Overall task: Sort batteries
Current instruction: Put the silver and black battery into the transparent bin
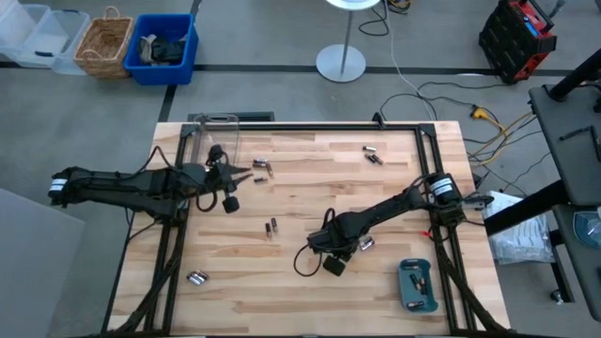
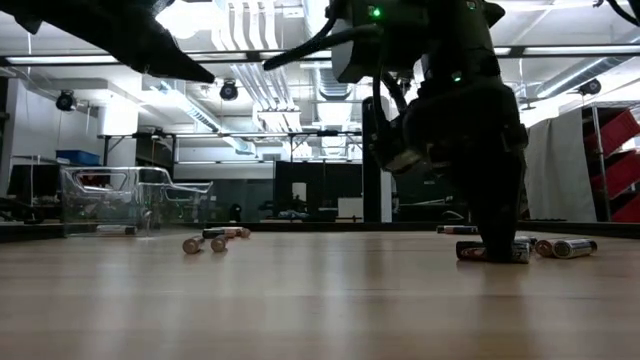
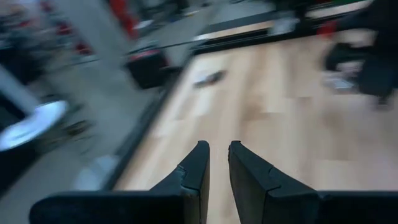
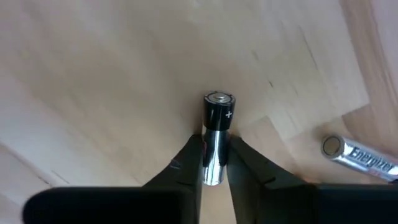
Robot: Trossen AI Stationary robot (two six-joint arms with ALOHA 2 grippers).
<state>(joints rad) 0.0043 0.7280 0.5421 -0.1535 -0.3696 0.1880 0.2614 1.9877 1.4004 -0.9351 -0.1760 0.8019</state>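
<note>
Batteries lay scattered over the wooden table (image 1: 300, 282). The right gripper (image 4: 214, 163) was down near the table's middle, clamped on 1 dark cell (image 4: 217, 134), with an Energizer cell (image 4: 360, 157) lying just beside it. The left gripper (image 3: 219, 163) hung beside the clear box (image 1: 214, 131), fingers (image 3: 194, 171) nearly together and empty. A teal tray (image 1: 406, 299) sat by the right near corner.
</note>
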